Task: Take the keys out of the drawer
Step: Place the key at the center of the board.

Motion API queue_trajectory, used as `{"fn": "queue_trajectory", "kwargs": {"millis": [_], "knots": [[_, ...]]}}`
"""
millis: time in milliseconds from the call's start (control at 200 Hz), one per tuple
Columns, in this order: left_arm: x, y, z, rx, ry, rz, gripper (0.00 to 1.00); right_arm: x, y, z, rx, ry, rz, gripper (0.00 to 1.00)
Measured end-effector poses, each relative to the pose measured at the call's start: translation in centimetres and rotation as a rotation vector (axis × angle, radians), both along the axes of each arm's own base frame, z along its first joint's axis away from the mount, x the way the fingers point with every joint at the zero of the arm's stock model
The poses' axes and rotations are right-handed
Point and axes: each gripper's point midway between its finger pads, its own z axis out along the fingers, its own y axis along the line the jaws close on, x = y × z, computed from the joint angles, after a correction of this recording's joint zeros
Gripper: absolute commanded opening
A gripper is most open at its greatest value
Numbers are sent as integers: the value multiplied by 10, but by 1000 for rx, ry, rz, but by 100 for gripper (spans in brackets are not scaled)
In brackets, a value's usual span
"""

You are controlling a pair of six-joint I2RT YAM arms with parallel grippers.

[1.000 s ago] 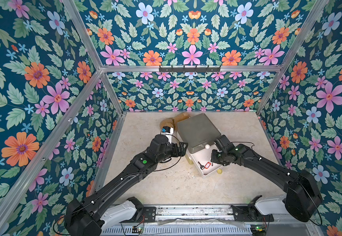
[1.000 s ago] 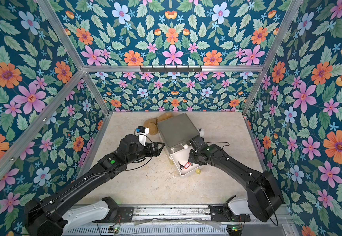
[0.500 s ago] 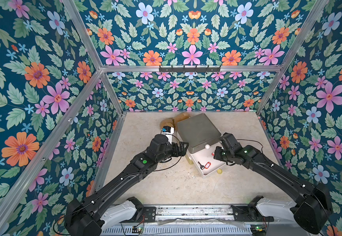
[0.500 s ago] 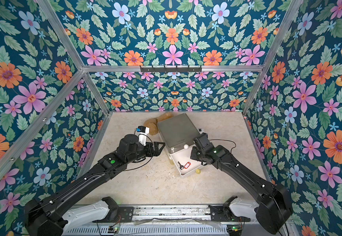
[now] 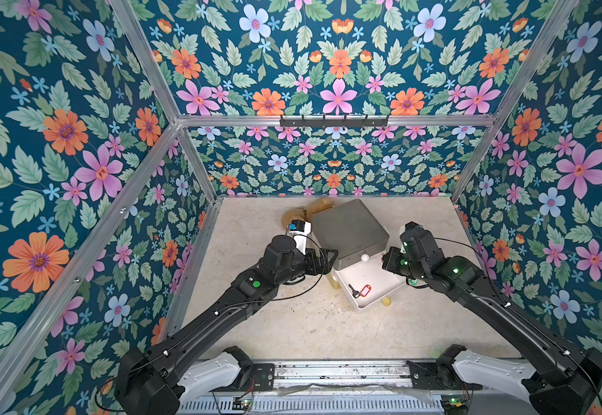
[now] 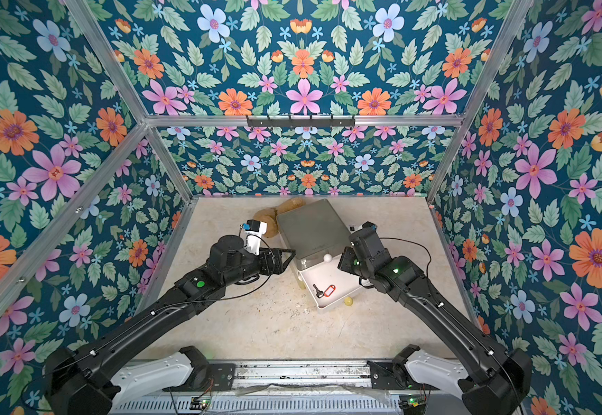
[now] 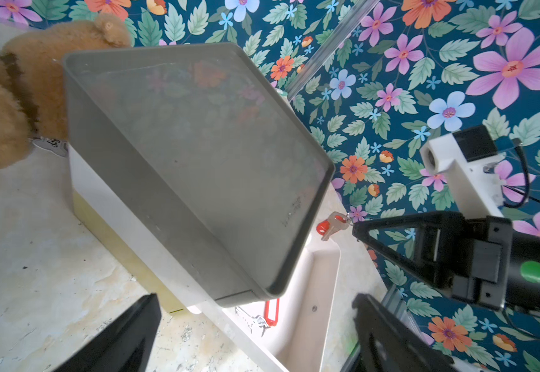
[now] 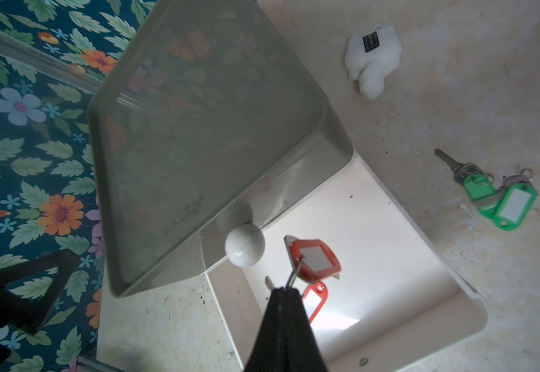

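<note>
The white drawer (image 5: 364, 307) is pulled out from under a grey box (image 5: 349, 230) on the worktop (image 5: 292, 323). The right claw (image 8: 284, 291) is shut tight on the thin metal ring of a red-tag key (image 8: 313, 261). That key hangs from the claw tips in the air above the drawer, close to a white ball knob (image 8: 244, 244) on the box front just over the drawer. A second red-tag key (image 5: 362, 290) lies flat on the drawer's floor, near its front wall. The green-tag keys (image 8: 500, 199) lie on the worktop outside the drawer, beside its side wall on the right arm's side. The left claw (image 5: 328, 262) is open, with its two fingers spread wide. It sits just beside the drawer on the side away from the right claw, next to the corner of the grey box. A brown teddy bear (image 7: 20, 96) leans behind the box, far from the drawer's front. A small white soft toy (image 8: 373, 61) lies on the worktop, farther back from the drawer than the green-tag keys.
</note>
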Motion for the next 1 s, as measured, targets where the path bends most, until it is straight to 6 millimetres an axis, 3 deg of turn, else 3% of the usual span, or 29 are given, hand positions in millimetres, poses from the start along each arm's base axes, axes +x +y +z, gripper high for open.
{"fn": "queue_trajectory", "kwargs": {"millis": [165,485,760,1000], "knots": [[-5,-11,2,-17,-3,-43,99,5,-16,17,-6,-29,-53,0],[-17,-35,-6,-14,12,-119,99,21,-89,18,-34,-35,-241,0],[-28,-50,-13,2,12,-150,99,19,-150,-23,-69,48,-371,0],[-33,-60,-24,32,14,-151,99,7,-163,-74,-61,142,-380,0]]}}
